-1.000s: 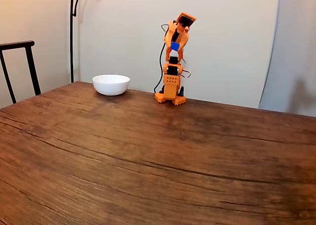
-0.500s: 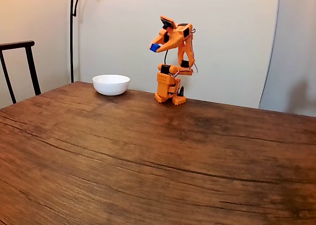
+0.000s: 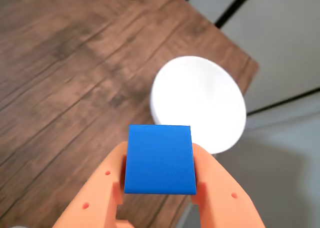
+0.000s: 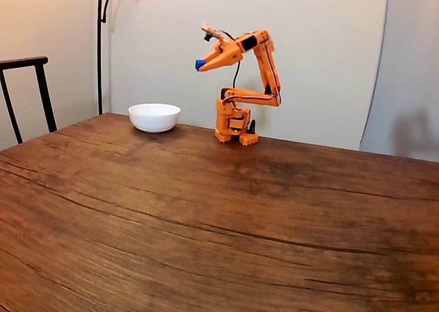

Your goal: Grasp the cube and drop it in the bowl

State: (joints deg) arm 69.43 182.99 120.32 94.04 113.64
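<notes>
1. The claw is clamped on the cube, its two orange fingers pressing the blue block's sides at the lower middle of the wrist view.
2. In the fixed view the claw now points left in the upper middle of the frame, having swung from facing the camera a second ago toward the bowl side.
3. The cube rides high above the surface, not yet over the bowl, which sits lower left of it.
4. In the wrist view the bowl lies just beyond the cube, so I judge the carry nearly done; a little more reach precedes release.
</notes>
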